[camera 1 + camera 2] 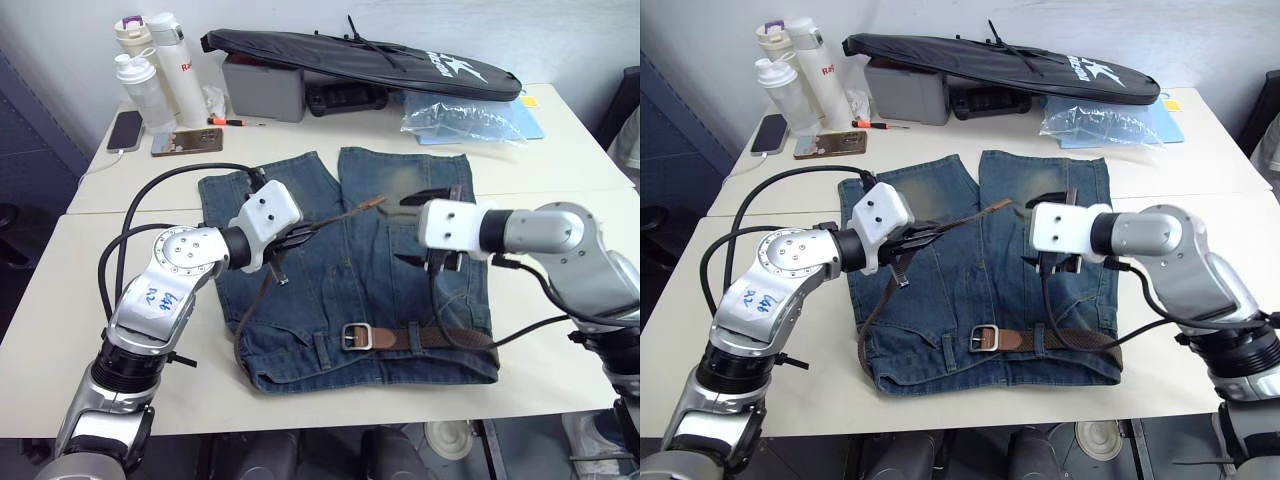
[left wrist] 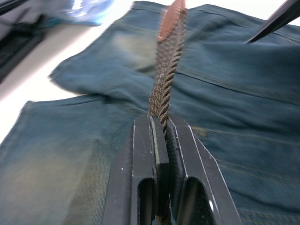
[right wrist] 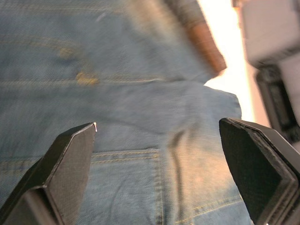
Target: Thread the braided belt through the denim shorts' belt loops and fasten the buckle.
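Two grippers over your denim shorts (image 1: 350, 270) — left gripper (image 1: 300, 236) pinching the braided belt (image 1: 335, 219), right gripper (image 1: 432, 228) at 3 o'clock spread wide.

The white bottle (image 1: 180, 60) at the far-left corner of the surface carries red letters beginning "R"; the rest cannot be read. The long black bag (image 1: 1010, 60) bears a white logo that cannot be read.
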Controlling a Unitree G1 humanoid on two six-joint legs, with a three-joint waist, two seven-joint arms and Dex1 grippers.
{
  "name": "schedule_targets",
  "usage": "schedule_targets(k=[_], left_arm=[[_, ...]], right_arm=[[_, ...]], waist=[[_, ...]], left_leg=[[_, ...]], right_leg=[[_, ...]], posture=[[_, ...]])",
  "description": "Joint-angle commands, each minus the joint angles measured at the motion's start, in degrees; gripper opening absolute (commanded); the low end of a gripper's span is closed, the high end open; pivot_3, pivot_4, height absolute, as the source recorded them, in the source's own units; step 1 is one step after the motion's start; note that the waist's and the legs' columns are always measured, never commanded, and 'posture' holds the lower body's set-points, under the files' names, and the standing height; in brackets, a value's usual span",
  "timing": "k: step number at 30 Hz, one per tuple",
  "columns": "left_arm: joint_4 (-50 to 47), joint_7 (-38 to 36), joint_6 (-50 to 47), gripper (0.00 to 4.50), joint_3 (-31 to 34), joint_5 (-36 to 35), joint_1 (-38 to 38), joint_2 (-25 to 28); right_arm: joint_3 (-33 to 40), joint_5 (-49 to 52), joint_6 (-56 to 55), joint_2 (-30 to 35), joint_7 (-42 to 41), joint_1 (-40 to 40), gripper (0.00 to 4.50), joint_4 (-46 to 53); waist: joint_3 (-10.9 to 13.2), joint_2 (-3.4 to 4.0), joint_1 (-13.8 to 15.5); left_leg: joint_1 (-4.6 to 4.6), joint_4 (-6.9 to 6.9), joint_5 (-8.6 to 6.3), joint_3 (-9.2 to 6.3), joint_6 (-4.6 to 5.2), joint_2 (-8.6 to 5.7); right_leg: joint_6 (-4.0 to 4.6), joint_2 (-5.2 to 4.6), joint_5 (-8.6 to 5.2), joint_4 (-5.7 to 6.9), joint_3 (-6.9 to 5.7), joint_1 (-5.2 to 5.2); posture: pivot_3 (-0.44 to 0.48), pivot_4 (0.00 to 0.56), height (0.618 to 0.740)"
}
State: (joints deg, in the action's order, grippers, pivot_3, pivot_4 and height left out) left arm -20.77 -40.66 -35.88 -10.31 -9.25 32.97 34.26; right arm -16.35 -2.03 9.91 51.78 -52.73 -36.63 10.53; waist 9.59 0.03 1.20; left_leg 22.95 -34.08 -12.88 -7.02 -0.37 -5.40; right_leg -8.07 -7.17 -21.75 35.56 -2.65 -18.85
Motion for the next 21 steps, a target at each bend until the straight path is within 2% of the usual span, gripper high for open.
schedule_targets(k=[1,12,16,18,21], left_arm=[[1.49,-3.53,6.16,0.03,-0.68,0.61,1.01,1.21],[6.77,-5.40,11.36,0.03,-1.04,1.99,3.29,0.00],[5.99,-4.14,9.66,0.00,-0.25,1.27,3.44,-1.55],[4.88,-4.04,8.54,0.00,0.40,0.84,2.83,-1.64],[3.83,-3.89,7.21,0.00,1.44,0.24,1.75,-1.41]], right_arm=[[2.03,-1.51,-3.96,-1.69,1.26,-1.29,4.48,1.11],[3.34,-0.96,-4.69,-4.18,0.05,-0.35,4.48,3.19],[2.73,-0.99,-4.04,-5.79,-0.62,-0.16,3.20,3.33],[2.29,-1.90,-4.19,-6.32,-0.57,0.13,2.07,2.71],[2.20,-2.54,-4.31,-7.25,-0.04,0.10,0.66,1.94]], waist=[[-0.02,0.02,0.01],[-0.01,0.03,0.00],[-0.02,0.03,-0.03],[-0.02,0.03,-0.03],[-0.02,0.03,-0.05]], left_leg=[[-0.01,0.00,0.00,-0.03,0.00,0.01],[-0.02,0.00,0.00,-0.23,0.01,0.06],[-0.02,0.00,0.01,-0.22,0.01,0.07],[-0.02,0.00,0.01,-0.23,0.01,0.07],[-0.02,0.00,0.01,-0.23,0.01,0.09]], right_leg=[[0.01,0.01,0.00,0.00,0.00,0.00],[0.04,0.07,0.02,0.03,0.03,0.00],[0.04,0.09,0.03,0.09,0.03,0.00],[0.05,0.09,0.03,0.13,0.03,0.00],[0.05,0.11,0.03,0.22,0.04,0.00]], posture=[[0.000,0.150,0.738],[0.000,0.150,0.738],[0.000,0.150,0.738],[0.000,0.150,0.738],[0.000,0.150,0.738]])
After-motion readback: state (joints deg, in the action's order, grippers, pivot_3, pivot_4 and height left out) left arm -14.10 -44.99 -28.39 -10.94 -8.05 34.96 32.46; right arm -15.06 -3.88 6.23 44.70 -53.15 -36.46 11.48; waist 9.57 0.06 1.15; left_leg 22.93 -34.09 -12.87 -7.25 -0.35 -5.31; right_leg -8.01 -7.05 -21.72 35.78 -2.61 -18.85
